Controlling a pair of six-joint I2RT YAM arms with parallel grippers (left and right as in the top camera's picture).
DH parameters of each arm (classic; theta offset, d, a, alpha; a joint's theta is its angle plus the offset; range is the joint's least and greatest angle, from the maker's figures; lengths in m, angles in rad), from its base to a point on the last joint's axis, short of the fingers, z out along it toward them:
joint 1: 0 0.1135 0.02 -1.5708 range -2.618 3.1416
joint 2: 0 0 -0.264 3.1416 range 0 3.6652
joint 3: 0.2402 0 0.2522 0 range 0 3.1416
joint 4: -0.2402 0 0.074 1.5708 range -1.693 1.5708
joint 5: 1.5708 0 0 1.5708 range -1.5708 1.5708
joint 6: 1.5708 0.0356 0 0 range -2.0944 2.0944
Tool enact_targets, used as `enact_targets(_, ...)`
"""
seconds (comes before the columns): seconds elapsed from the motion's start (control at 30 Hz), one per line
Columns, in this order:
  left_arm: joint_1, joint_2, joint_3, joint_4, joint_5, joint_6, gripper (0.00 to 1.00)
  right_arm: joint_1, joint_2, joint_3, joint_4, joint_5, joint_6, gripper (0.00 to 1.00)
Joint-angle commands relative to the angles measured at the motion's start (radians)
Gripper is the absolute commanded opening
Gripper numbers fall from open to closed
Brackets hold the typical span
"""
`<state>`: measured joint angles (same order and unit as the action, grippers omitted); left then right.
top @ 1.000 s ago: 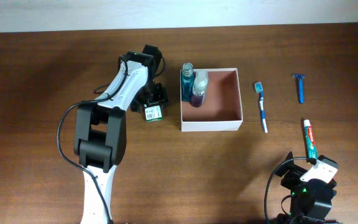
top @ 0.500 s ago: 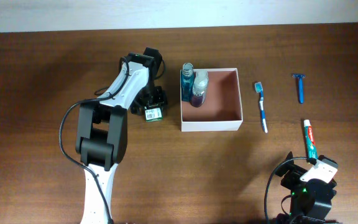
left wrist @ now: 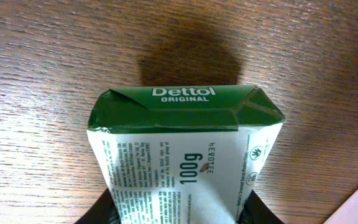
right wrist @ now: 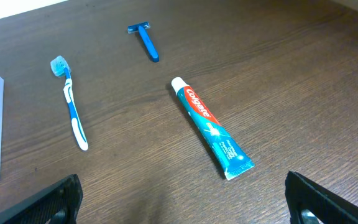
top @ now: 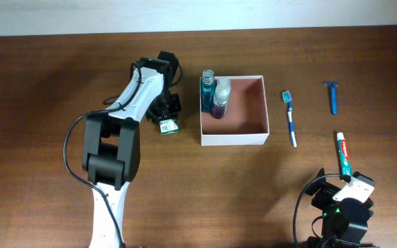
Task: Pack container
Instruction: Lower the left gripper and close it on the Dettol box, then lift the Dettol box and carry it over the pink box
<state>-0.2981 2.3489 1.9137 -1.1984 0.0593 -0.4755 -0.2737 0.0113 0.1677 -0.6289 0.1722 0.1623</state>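
The container [top: 233, 139], a white-walled square box with a pinkish-brown inside, stands at the table's middle with two bottles [top: 216, 96] in its left part. Left of it lies a green and white Dettol soap box [top: 169, 125]. My left gripper [top: 165, 114] is over it. In the left wrist view the soap box [left wrist: 185, 143] fills the space between the jaws, and my left gripper [left wrist: 179, 214] presses against both of its sides. My right gripper [right wrist: 185, 208] stands wide open and holds nothing, low over the table near the front right.
A blue toothbrush [top: 290, 117], a blue razor [top: 332, 96] and a toothpaste tube [top: 343, 155] lie right of the container. In the right wrist view the toothbrush [right wrist: 72, 109], razor [right wrist: 145, 40] and toothpaste [right wrist: 211, 127] lie ahead of the jaws.
The left jaws have closed in on the soap box. The arm has barely shifted. The right arm has not moved.
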Motion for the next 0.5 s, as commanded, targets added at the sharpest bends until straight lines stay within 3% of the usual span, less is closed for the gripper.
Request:
enact_targets(0.0, 0.04, 0.027, 0.029, -0.02, -0.022, 0.014, 0.12, -0.008, -0.002, 0.021, -0.005, 0.016, 0.011, 0.98)
enact_targets(0.17, 0.097, 0.027, 0.204, -0.127, -0.022, 0.021, 0.1, -0.008, -0.002, 0.021, -0.005, 0.016, 0.011, 0.98)
enact_targets(0.27, 0.118, 0.027, 0.367, -0.208, -0.022, 0.04, 0.03, -0.008, -0.002, 0.021, -0.005, 0.016, 0.011, 0.98)
enact_targets(0.47, 0.107, 0.026, 0.719, -0.344, -0.022, 0.066, 0.03, -0.008, -0.002, 0.021, -0.005, 0.016, 0.011, 0.98)
